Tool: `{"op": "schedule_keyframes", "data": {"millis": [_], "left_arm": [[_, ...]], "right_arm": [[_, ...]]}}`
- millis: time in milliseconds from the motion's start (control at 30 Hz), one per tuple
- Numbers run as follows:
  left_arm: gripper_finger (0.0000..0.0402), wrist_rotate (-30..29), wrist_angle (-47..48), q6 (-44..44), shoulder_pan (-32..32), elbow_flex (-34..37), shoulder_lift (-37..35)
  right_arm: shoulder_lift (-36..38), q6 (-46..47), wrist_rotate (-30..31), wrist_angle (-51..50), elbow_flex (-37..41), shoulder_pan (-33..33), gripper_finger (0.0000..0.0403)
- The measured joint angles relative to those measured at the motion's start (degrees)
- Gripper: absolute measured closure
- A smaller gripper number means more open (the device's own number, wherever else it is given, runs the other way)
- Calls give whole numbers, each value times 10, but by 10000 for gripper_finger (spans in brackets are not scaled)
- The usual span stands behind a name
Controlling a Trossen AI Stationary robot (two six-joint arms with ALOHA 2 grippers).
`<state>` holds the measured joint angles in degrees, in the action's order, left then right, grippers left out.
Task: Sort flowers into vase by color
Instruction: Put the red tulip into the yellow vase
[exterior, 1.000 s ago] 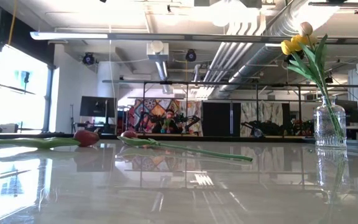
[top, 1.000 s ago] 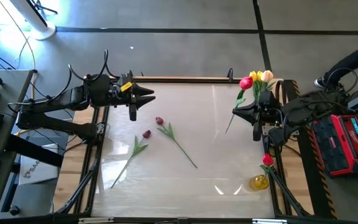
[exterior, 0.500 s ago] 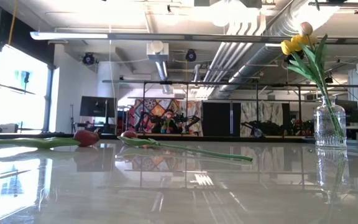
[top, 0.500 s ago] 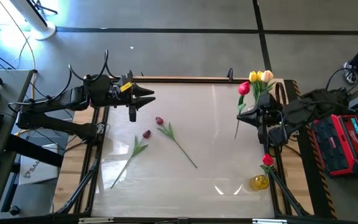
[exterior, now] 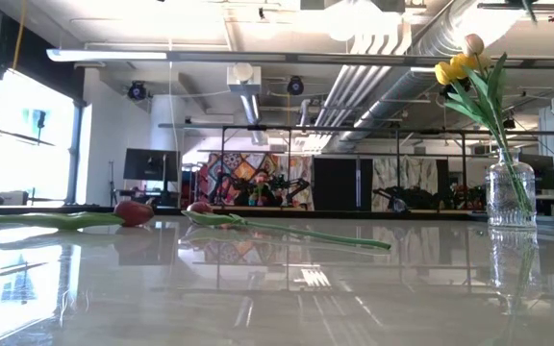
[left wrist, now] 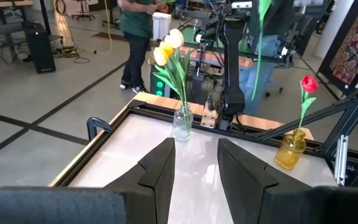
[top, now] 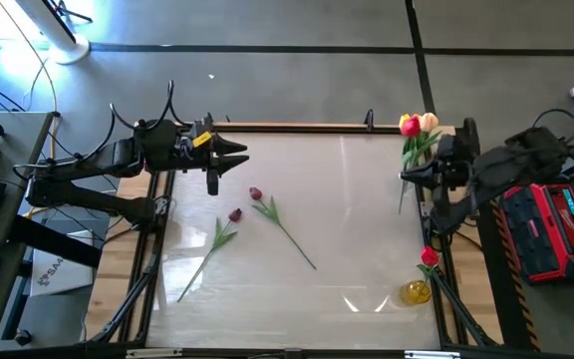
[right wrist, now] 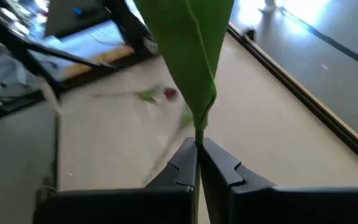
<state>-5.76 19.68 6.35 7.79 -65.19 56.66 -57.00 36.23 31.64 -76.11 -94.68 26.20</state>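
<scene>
Currently carrying one red-pink tulip (top: pixel 408 127) by its stem in the clamped-shut right gripper (top: pixel 414 176) toward the vases at the table's (top: pixel 347 239) right edge, presumably for colour sorting; left gripper (top: pixel 229 158) idling half-open and empty at the left edge.

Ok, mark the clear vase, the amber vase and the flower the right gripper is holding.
clear vase (left wrist: pixel 182 124), left wrist view, on its glass body.
amber vase (left wrist: pixel 289 151), left wrist view, on its glass body.
held flower (right wrist: pixel 194 50), right wrist view, on its green leaf above the right gripper (right wrist: pixel 198 163).
</scene>
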Motion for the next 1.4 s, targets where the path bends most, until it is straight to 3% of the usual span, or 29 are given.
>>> {"op": "schedule_keyframes", "data": {"millis": [233, 433, 600, 800, 1067, 1400], "left_arm": [[290, 0, 0, 0, 0, 0, 0], [290, 0, 0, 0, 0, 0, 0], [290, 0, 0, 0, 0, 0, 0], [290, 0, 0, 0, 0, 0, 0], [290, 0, 0, 0, 0, 0, 0], [290, 0, 0, 0, 0, 0, 0]], "right_arm": [[8, 103, 105, -34, 58, 84, 403], [19, 260, 161, -112, 102, 169, 403], [13, 327, 150, -139, 106, 221, 403], [16, 311, 43, -139, 106, 287, 403], [37, 418, 84, -138, 134, 360, 403], [65, 596, 64, -139, 254, 469, 403]]}}
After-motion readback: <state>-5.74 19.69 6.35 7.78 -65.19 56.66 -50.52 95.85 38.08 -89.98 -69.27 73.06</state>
